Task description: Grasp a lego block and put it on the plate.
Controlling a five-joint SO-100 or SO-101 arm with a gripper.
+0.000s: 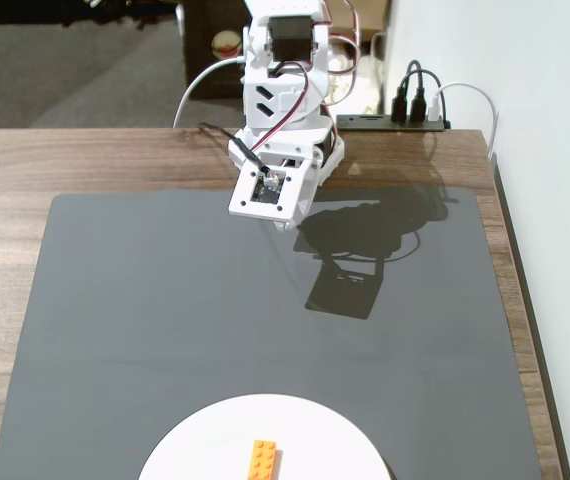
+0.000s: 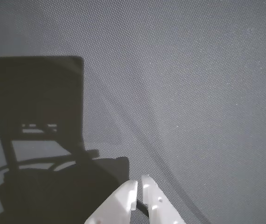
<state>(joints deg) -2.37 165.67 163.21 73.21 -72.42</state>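
The orange lego block (image 1: pixel 263 460) lies on the white plate (image 1: pixel 205 440) at the bottom edge of the fixed view, its long side pointing away from the camera. The white arm is folded back at the far edge of the grey mat, with its gripper (image 1: pixel 287 222) tucked low, far from the plate. In the wrist view the gripper (image 2: pixel 139 183) enters from the bottom, its two white fingertips nearly touching with nothing between them, above bare grey mat. Neither plate nor block shows in the wrist view.
A dark grey mat (image 1: pixel 165 320) covers most of the wooden table (image 1: pixel 5 160). A black USB hub (image 1: pixel 390 121) with plugged cables sits at the back right. A white wall (image 1: pixel 555 200) runs along the right side. The arm's shadow (image 1: pixel 365 250) falls on the mat.
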